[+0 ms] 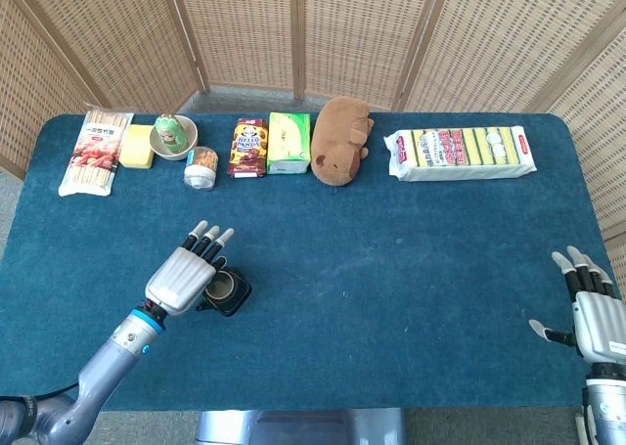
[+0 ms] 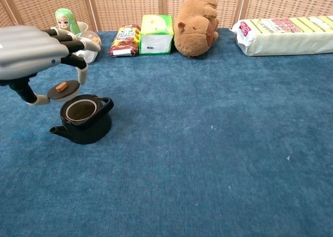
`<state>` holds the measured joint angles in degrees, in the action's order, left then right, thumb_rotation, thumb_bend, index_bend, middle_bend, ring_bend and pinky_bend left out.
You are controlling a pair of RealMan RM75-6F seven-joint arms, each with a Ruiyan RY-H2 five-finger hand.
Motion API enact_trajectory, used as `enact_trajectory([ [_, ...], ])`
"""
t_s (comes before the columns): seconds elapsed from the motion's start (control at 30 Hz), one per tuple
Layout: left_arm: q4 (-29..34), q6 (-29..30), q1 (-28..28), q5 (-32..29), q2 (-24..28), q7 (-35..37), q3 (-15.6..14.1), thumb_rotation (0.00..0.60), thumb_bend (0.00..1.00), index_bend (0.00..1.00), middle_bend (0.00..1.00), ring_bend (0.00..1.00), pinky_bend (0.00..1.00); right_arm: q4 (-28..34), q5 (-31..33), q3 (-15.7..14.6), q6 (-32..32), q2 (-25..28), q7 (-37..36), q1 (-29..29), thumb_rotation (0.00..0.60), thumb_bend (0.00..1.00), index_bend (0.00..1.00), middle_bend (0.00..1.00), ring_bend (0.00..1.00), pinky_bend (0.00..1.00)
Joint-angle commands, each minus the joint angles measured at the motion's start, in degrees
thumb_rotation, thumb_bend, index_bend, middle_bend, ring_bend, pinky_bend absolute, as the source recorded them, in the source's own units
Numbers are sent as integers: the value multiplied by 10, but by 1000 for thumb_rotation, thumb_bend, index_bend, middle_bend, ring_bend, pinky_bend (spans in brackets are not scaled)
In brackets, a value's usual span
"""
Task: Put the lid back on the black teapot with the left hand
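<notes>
Near the left front of the blue tabletop [image 2: 218, 143] sits the black teapot [image 2: 83, 120], its mouth open and its spout toward the robot's left. Just above and a little to the left of that opening hangs the lid [image 2: 63, 89], dark with a small orange knob, pinched between the thumb and a finger of the left hand [image 2: 39, 52] while the other fingers spread forward. In the head view the left hand [image 1: 186, 277] covers the pot's left side, so the lid is hidden there. This looks like the carrying step, nearly done: the lid is not yet over the centre of the mouth. The next move probably calls for a small shift right, then a level descent before letting go. At the far right edge, the right hand [image 1: 592, 313] rests idle, fingers apart, holding nothing.
</notes>
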<state>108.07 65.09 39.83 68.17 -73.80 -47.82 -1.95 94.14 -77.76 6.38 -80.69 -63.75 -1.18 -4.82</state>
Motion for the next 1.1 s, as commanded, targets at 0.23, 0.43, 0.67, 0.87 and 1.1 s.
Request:
enact_trajectory([
  [0.23, -3, -10, 3, -4, -23, -18, 3, 600, 242, 389, 0, 0, 12, 1, 0, 0, -1, 1, -2, 1, 600, 65, 97, 13, 12, 0],
  [0.43, -4, -11, 7, -19, -39, -40, 6, 600, 241, 390, 0, 0, 12, 1, -1, 0, -2, 3, -5, 2, 600, 65, 97, 13, 11, 0],
  [0.67, -8, -10, 7, -33, -47, -53, 8, 600, 241, 389, 0, 0, 12, 2, -1, 0, 0, 4, -7, 1, 600, 65, 97, 13, 11, 0],
  [0.87, -12, -11, 9, -37, -53, -55, 10, 600, 242, 389, 0, 0, 12, 3, 0, 0, 0, 4, -6, 1, 600, 65, 97, 13, 11, 0],
  [1.1, -12, -8, 12, -48, -58, -70, 12, 600, 242, 389, 0, 0, 12, 3, 0, 1, 0, 5, -9, 1, 600, 65, 97, 13, 11, 0],
])
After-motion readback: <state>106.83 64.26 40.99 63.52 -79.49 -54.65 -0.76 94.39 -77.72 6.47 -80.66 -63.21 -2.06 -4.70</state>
